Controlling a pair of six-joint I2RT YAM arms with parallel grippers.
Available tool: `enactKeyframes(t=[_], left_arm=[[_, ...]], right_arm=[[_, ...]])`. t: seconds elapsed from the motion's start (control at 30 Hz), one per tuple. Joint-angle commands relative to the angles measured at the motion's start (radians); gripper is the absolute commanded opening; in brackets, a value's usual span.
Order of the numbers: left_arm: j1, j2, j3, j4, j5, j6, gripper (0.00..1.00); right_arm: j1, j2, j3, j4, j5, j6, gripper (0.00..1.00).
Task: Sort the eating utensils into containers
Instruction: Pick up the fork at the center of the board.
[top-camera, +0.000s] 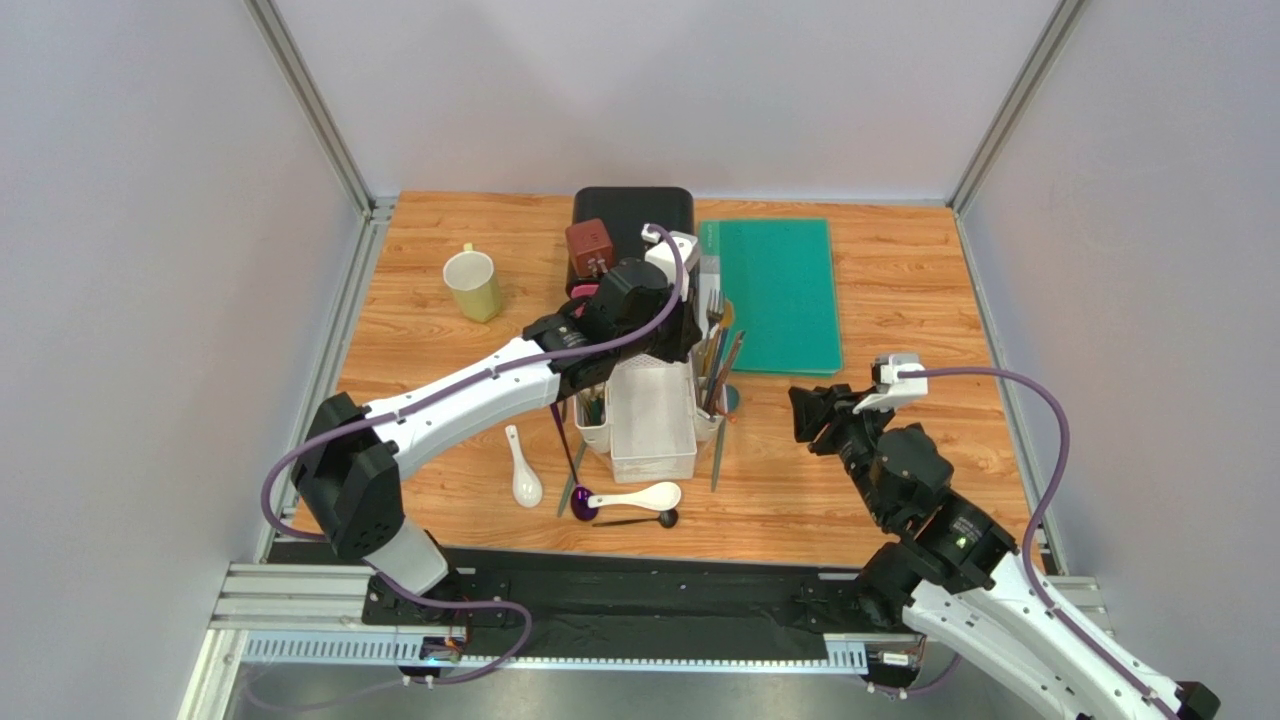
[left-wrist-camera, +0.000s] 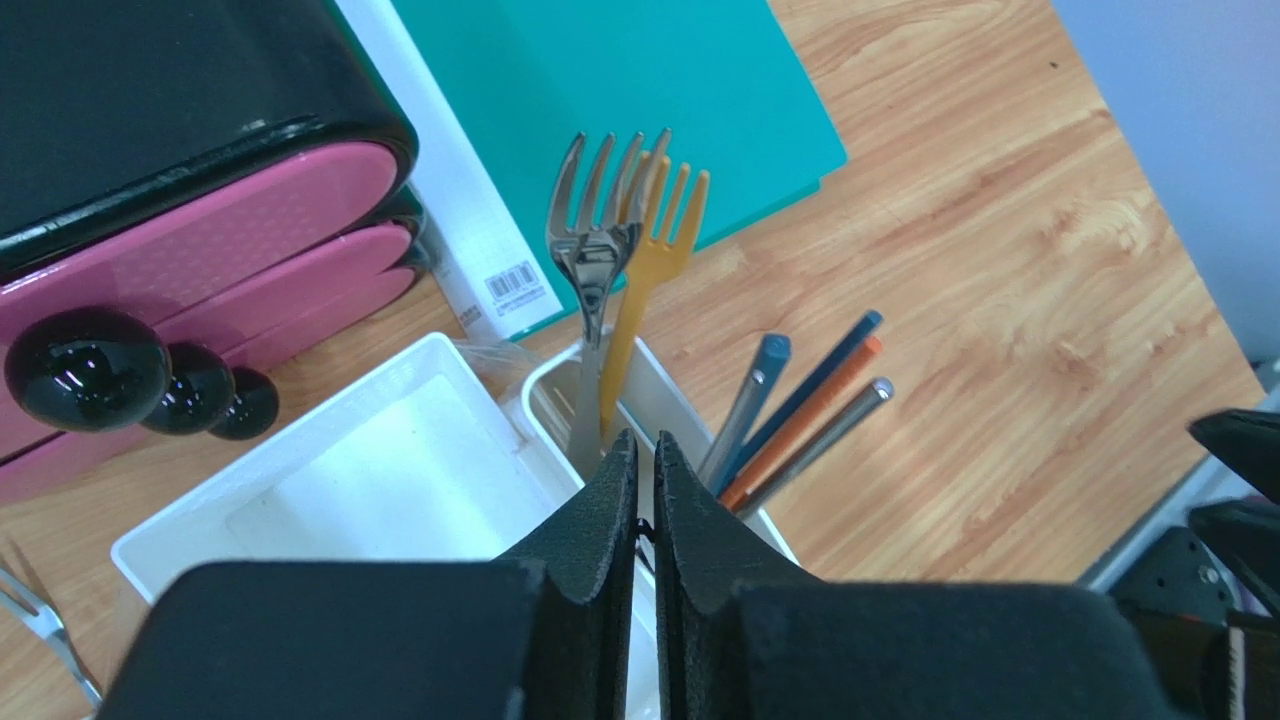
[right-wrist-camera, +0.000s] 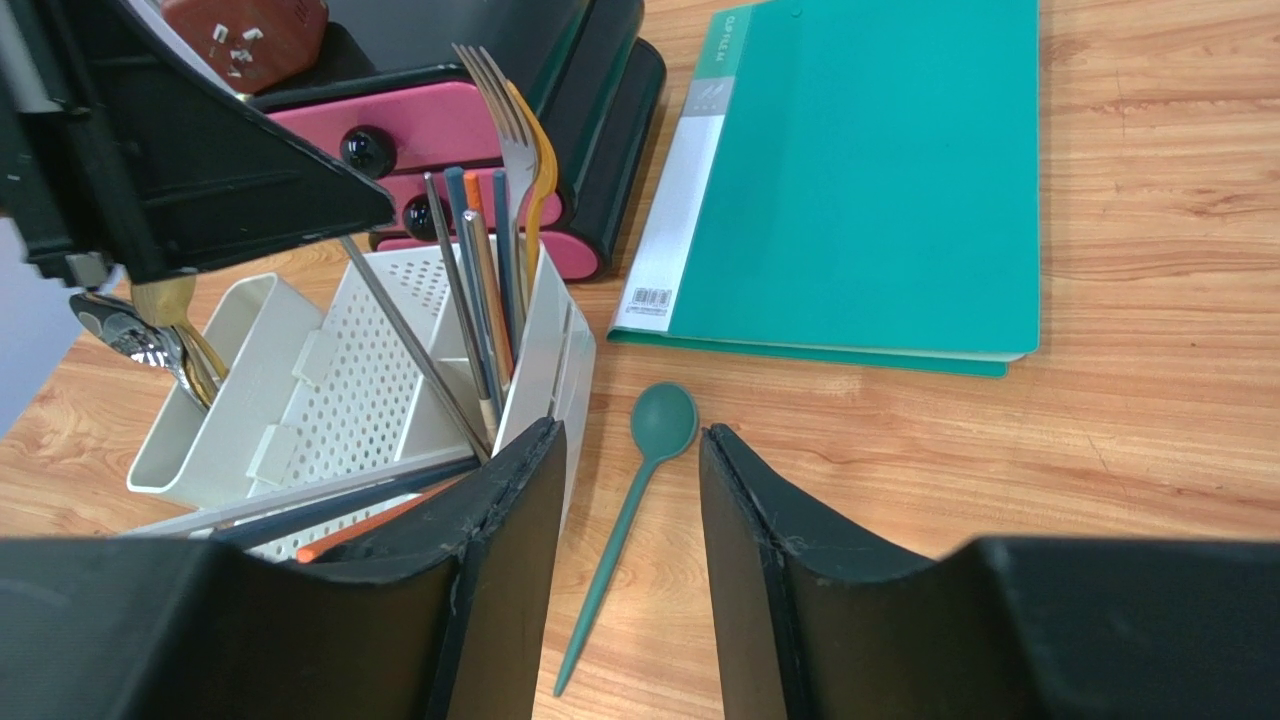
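Note:
The white plastic caddy (top-camera: 655, 450) stands mid-table. Its right side bin holds a silver fork (left-wrist-camera: 591, 248), a yellow fork (left-wrist-camera: 657, 248) and coloured chopsticks (left-wrist-camera: 804, 402). My left gripper (left-wrist-camera: 643, 458) hangs over that bin, the jaws nearly together on a thin dark chopstick (right-wrist-camera: 413, 353) that slants down into the caddy (right-wrist-camera: 353, 398). My right gripper (right-wrist-camera: 631, 435) is open and empty above a green spoon (right-wrist-camera: 649, 477) lying beside the caddy. In front of the caddy lie two white ceramic spoons (top-camera: 522, 468), a purple spoon (top-camera: 582, 498) and a black spoon (top-camera: 639, 519).
A black-and-pink drawer box (top-camera: 631, 218) stands behind the caddy. A green folder (top-camera: 769, 293) lies at back right and a pale yellow mug (top-camera: 472, 284) at back left. Gold spoons (right-wrist-camera: 166, 323) stick out of the caddy's left bin.

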Motion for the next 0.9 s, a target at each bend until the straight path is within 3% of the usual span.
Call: enactKeyframes(t=[0.0,0.13,0.47,0.8,0.87], left_arm=[[0.0,-0.078,-0.023,0.016,0.045,0.01,0.04],[-0.004,-0.088,-0.029,0.019,0.102,0.008,0.08],[-0.039,-0.034,-0.009,0.013,0.153,0.005,0.39],[-0.042,-0.06,-0.015,0.021,0.172,-0.013,0.41],[-0.042,-0.089,-0.026,0.024,0.151,-0.012,0.51]], right_arm=[[0.004,-0.008,-0.008,0.022,0.014,0.01,0.43],[0.004,-0.005,-0.01,0.027,0.02,0.013,0.43],[0.004,0.014,-0.011,0.029,0.018,0.022,0.43],[0.004,0.024,-0.013,0.027,0.022,0.032,0.43],[0.004,0.024,-0.014,0.025,0.02,0.032,0.43]])
